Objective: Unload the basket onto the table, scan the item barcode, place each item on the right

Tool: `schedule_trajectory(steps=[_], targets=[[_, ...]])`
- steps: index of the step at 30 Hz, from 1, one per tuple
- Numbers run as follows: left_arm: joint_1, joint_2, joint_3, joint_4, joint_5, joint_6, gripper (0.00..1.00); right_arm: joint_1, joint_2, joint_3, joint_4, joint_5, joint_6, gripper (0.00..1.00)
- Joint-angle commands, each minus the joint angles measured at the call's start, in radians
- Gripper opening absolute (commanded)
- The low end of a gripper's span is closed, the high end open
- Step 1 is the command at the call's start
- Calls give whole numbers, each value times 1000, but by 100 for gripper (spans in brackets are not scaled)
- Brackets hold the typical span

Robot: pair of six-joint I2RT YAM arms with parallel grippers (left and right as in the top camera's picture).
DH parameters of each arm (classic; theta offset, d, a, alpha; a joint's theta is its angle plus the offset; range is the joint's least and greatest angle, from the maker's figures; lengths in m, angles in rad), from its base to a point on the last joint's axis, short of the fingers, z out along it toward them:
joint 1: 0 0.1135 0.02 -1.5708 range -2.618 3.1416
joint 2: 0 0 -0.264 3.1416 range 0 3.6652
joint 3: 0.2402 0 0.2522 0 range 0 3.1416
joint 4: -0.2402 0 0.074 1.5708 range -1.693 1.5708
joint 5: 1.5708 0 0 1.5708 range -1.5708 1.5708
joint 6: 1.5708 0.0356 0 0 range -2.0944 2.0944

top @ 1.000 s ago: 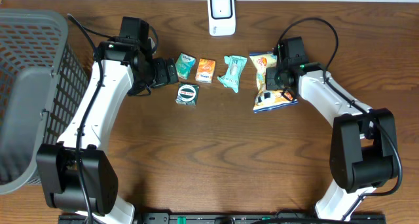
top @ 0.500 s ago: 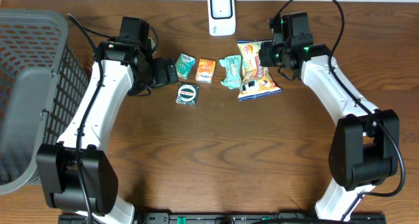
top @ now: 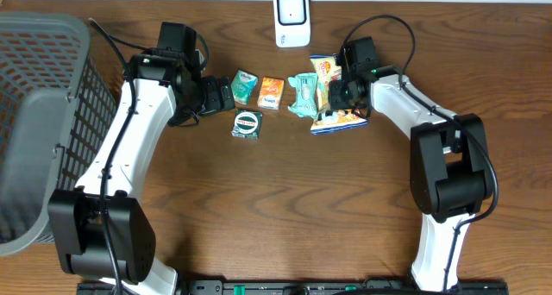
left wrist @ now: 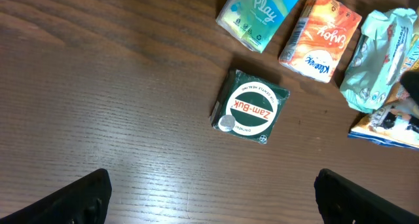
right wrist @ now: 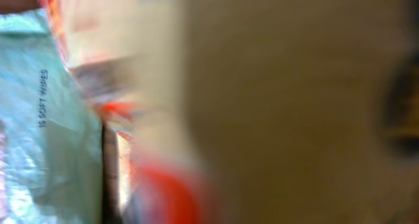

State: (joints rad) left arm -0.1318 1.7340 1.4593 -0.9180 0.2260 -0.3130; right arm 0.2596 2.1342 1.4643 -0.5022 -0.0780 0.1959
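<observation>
The left gripper (left wrist: 211, 181) stands wide, a green tin (left wrist: 247, 109) just ahead of its fingers. The right gripper (top: 339, 95) sits on a snack bag (top: 338, 119); I cannot tell whether its fingers hold it.

On the brown wooden table (top: 285, 209), a row runs left to right: teal tissue pack (top: 245, 87), orange tissue pack (top: 272, 91), pale green plastic wipes packet (top: 305, 95) and yellow foil snack bag (top: 338, 119), the last two touching. A dark green square tin (top: 247, 123) lies just before the teal pack; a white plastic barcode scanner (top: 291, 17) stands behind the row, a grey mesh basket (top: 34, 114) far left.
</observation>
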Motion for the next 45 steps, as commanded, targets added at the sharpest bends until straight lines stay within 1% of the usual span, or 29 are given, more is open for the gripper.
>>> schedule_trajectory(steps=[1, 2, 8, 11, 14, 17, 20, 23, 27, 30, 34, 36, 38, 41, 43, 45], targets=[[3, 4, 13, -5, -10, 9, 98, 5, 19, -2, -14, 30, 20, 3], [3, 4, 13, -5, -10, 10, 98, 4, 8, 1, -14, 31, 26, 1], [3, 4, 13, -5, -10, 9, 98, -5, -130, 43, 13, 23, 35, 1], [3, 4, 13, -5, -10, 9, 98, -5, -196, 49, 92, -20, 35, 1], [3, 4, 13, -5, -10, 9, 98, -3, -216, 49, 216, -149, 35, 1], [3, 4, 13, -5, -10, 9, 98, -3, -199, 48, 320, -294, 70, 1], [3, 4, 13, -5, -10, 9, 98, 3, -150, 48, 473, -404, 204, 1], [3, 4, 13, -5, -10, 9, 98, 12, -101, 49, 591, -403, 283, 1], [3, 4, 13, -5, -10, 9, 98, 14, -36, 50, 705, -386, 357, 1], [3, 4, 13, -5, -10, 9, 98, 16, 13, 66, 743, -377, 400, 1], [3, 4, 13, -5, -10, 9, 98, 24, 95, 133, 743, -403, 436, 1], [3, 4, 13, -5, -10, 9, 97, 32, 142, 202, 710, -431, 440, 1], [3, 4, 13, -5, -10, 9, 98, 41, 179, 285, 615, -428, 427, 1], [3, 4, 13, -5, -10, 10, 98, 55, 217, 394, 478, -419, 362, 1], [3, 4, 13, -5, -10, 9, 98, 64, 221, 443, 380, -355, 321, 1], [3, 4, 13, -5, -10, 9, 98, 66, 220, 466, 333, -326, 291, 1]])
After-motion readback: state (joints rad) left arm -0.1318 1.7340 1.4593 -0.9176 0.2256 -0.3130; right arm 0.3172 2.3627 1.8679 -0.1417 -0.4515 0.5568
